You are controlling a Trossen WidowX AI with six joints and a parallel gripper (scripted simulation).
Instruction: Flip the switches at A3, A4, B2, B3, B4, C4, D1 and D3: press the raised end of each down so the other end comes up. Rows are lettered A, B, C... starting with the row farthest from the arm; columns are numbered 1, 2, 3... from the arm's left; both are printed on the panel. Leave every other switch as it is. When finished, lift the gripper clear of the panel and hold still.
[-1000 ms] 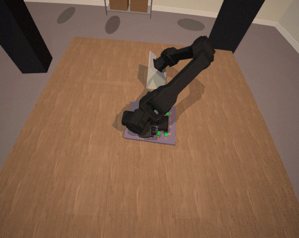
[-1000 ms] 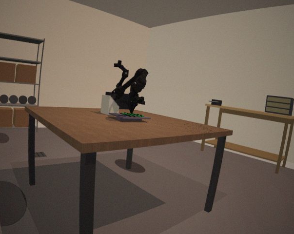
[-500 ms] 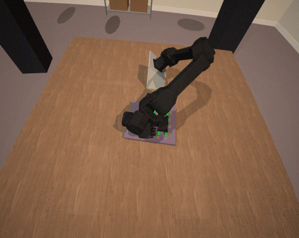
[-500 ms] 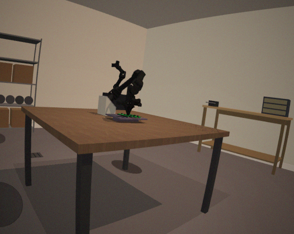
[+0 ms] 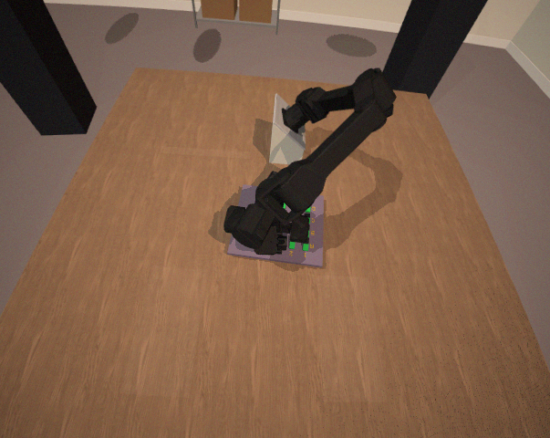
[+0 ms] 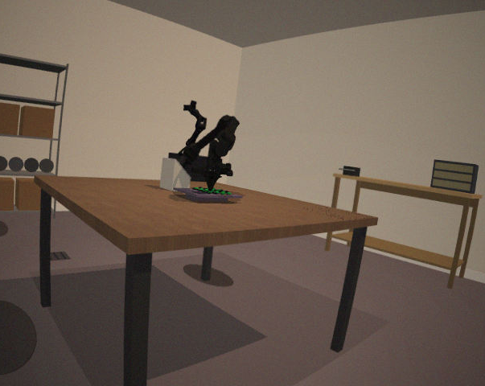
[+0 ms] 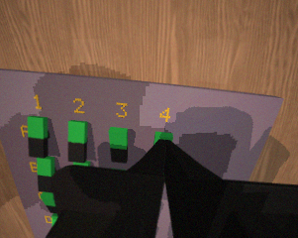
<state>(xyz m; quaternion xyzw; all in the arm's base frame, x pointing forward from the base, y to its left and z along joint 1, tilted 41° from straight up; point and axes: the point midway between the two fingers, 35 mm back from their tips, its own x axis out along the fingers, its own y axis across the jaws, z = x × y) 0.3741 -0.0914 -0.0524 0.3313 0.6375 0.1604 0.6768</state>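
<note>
Switch panel and gripper during work at the far row. The purple switch panel (image 5: 315,258) (image 6: 207,199) (image 7: 198,94) lies flat on the wooden table (image 5: 265,329) (image 6: 234,219) (image 7: 139,35), nearer the arm-side edge than the opposite edge, well in from all four corners. A white angular block (image 5: 284,151) (image 6: 166,174) stands between it and the arm-side edge. The gripper (image 5: 268,245) (image 6: 210,190) (image 7: 163,145) is clenched on nothing, its joined tips over the near part of switch A4 (image 7: 163,135); whether they touch it cannot be told. The step in hand is probably the press on A4.

Progress can be read only in part. Switches A1 (image 5: 306,246) (image 7: 38,128) and A2 (image 5: 292,245) (image 7: 77,132), which are to be left alone, show green far ends and black near ends. Switch A3 (image 7: 118,137) shows less black than these, possibly a different tilt, but its flip cannot be confirmed. B2, B3, B4, C4, D1 and D3 are too hidden or small to judge. The final lift clear of the panel remains to be done.
</note>
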